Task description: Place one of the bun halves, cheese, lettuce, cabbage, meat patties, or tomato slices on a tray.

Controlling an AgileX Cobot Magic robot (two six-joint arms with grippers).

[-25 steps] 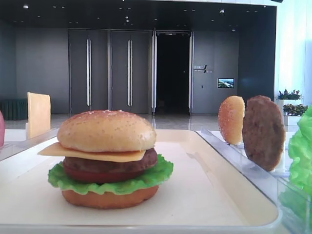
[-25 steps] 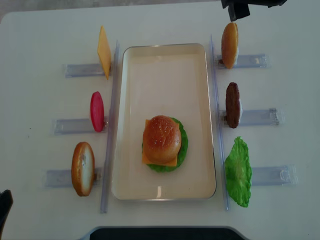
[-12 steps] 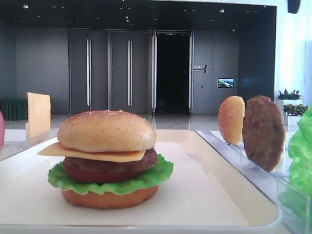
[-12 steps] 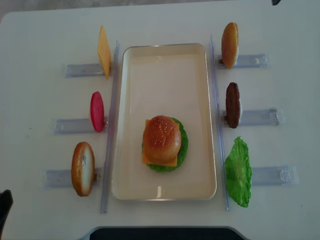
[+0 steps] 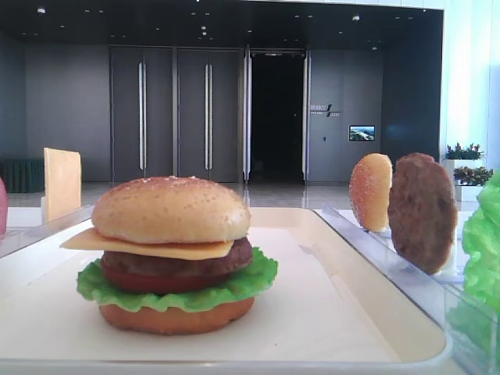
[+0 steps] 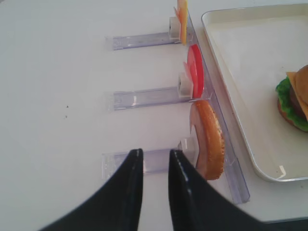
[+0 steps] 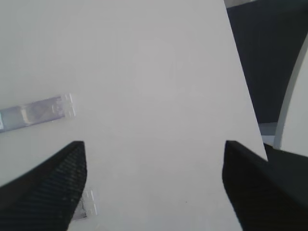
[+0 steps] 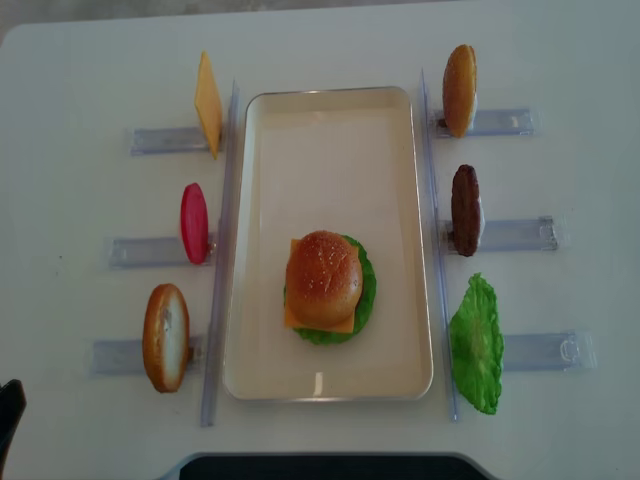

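Observation:
On the cream tray (image 8: pixel 330 150) stands a stacked burger topped by a domed sesame bun half (image 8: pixel 323 278), with cheese (image 5: pixel 148 246), a meat patty (image 5: pixel 187 262), a tomato slice and lettuce (image 5: pixel 258 281) under it. Left racks hold a cheese slice (image 8: pixel 207 103), a tomato slice (image 8: pixel 194 223) and a bun half (image 8: pixel 166 337). Right racks hold a bun half (image 8: pixel 459 89), a meat patty (image 8: pixel 465 210) and lettuce (image 8: pixel 476 343). My left gripper (image 6: pixel 155 153) is shut and empty, just left of the near bun half (image 6: pixel 208 140). My right gripper (image 7: pixel 154 144) stands open over bare table.
Clear plastic racks (image 8: pixel 515 234) flank the tray on both sides, with long clear rails (image 8: pixel 218 250) along its edges. The table's right edge (image 7: pixel 243 96) runs close to my right gripper. A dark panel (image 8: pixel 320 467) lies at the near table edge.
The right arm, seen a second ago above the far right bun half, has drawn out of the overhead view. The burger and the racked pieces have not moved.

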